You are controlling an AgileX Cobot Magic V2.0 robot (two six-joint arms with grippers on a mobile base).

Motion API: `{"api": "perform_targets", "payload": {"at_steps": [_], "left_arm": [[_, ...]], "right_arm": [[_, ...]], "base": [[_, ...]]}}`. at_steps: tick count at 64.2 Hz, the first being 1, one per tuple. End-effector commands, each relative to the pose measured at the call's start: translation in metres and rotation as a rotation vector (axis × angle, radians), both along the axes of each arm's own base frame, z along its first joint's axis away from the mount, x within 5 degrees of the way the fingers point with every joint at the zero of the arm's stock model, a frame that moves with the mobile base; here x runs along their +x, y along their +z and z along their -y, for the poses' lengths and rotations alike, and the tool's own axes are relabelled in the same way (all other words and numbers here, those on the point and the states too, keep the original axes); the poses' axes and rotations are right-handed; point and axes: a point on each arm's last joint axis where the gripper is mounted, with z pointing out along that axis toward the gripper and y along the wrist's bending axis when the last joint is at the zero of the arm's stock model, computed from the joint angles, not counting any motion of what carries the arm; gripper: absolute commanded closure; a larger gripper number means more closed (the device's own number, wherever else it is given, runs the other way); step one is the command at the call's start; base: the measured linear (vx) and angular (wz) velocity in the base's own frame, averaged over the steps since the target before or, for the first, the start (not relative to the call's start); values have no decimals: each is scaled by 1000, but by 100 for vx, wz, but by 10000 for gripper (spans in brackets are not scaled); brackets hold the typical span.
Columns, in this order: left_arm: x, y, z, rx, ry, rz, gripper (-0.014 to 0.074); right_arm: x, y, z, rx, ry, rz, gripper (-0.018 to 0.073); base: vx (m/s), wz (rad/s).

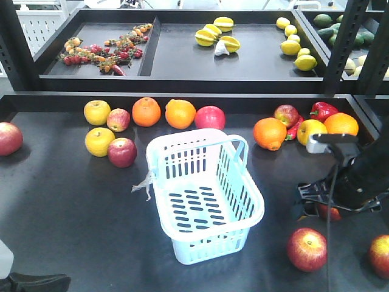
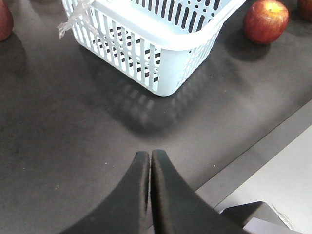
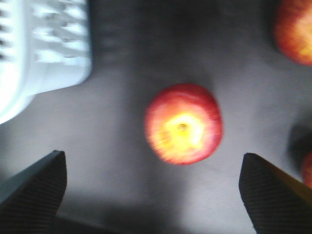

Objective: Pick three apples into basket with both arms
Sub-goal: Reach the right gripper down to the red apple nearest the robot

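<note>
Hovering wide open, the right arm's black tool [image 3: 153, 190] frames a round red apple with a yellow centre [image 3: 183, 123] on the dark bench [image 3: 122, 63]. The pale blue slotted plastic basket [image 3: 44, 44] stands to its left. The left arm's tool [image 2: 150, 161] is pressed closed by the near edge.

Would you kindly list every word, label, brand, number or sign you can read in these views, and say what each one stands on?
None: no readable text shows in any of the three views.
The basket has no visible label or brand on its walls.
The apples show no stickers.
The right wrist view is blurred, so any fine print there could not be read.
</note>
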Motion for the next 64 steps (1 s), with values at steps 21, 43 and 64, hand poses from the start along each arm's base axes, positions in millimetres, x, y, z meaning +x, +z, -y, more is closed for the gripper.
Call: {"api": "perform_targets", "payload": {"at_steps": [21,43,64], "left_arm": [[5,12,2,-55,29,55,604],[5,12,2,-55,29,55,604],[5,12,2,-55,29,55,604]], "right_arm": [[38,-20,-6,-24,-25,-81,-104],[43,-65,-3,-63,-48,-219,-92],[45,-88,-4,-67,-62,-269,-69]], "base": [[0,0],[0,0],[0,0]]}}
